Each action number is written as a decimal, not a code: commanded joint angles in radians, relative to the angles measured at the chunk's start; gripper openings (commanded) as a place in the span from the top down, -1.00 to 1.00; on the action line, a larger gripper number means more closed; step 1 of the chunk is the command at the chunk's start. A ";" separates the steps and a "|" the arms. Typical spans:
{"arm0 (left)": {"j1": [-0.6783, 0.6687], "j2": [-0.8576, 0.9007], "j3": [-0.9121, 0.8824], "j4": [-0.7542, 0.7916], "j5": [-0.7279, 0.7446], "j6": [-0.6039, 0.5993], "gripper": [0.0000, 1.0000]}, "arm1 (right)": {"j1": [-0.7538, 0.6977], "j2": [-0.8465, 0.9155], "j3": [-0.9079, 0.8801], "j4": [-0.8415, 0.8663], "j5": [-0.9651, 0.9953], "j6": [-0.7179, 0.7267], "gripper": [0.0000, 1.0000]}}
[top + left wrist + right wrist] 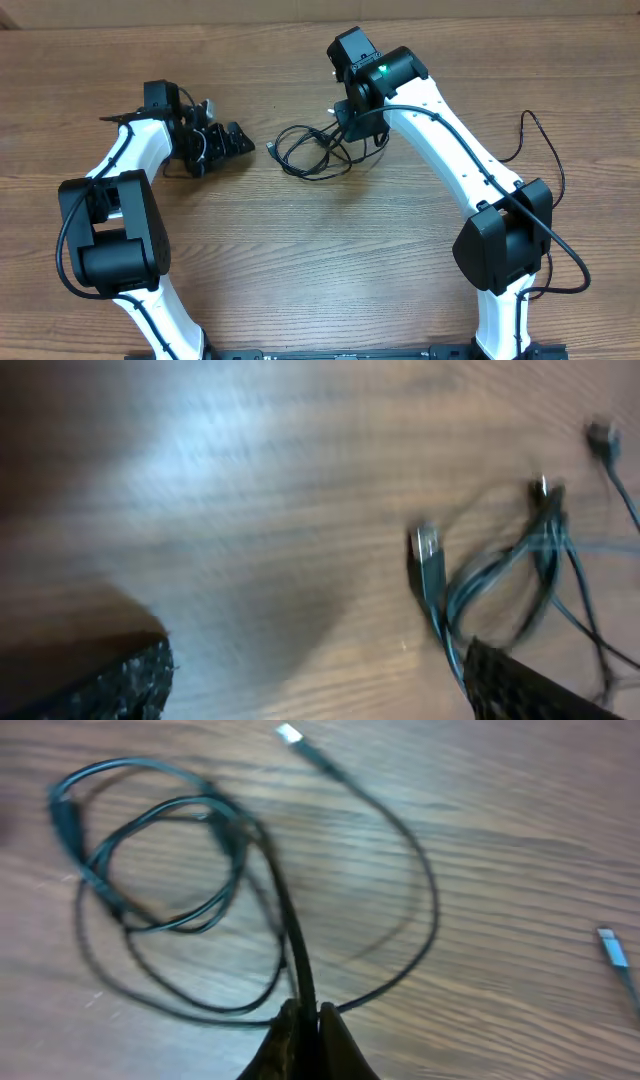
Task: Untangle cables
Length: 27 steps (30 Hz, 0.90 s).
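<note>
- Mid-table on the wood tabletop (pixel 300 260), the cables (pixel 312 155) lie in loose overlapping loops between the two arms.
- right gripper (pixel 306 1020) is clamped tight on one cable strand at the loops' edge.
- left gripper (pixel 228 140) sits just beside the tangle, fingers (pixel 110 685) spread apart, holding nothing.

Table: you see blurred wood grain (pixel 250 480).
Cables (pixel 520 560): your loose black tangle lies at the right.
Plug (pixel 428 550): silver tip, on the tangle's left edge.
Second plug (pixel 600 435): far right corner.
Left gripper (pixel 315 660): your fingers (pixel 120 685) spread wide, only bare wood between them.
</note>
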 commanded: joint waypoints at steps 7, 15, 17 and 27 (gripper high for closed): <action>-0.178 -0.008 -0.013 -0.119 -0.174 -0.052 -0.78 | -0.004 -0.016 0.013 -0.002 -0.095 0.029 0.92; -0.284 -0.008 -0.013 0.027 -0.368 -0.214 -0.89 | -0.044 -0.016 0.013 -0.128 -0.095 0.029 0.92; -0.288 -0.008 -0.013 0.072 -0.379 -0.227 -0.84 | -0.056 -0.016 0.013 -0.164 -0.095 0.029 0.93; -0.297 0.028 -0.010 0.175 -0.496 -0.249 -0.46 | -0.082 -0.016 0.013 -0.176 -0.240 0.029 0.92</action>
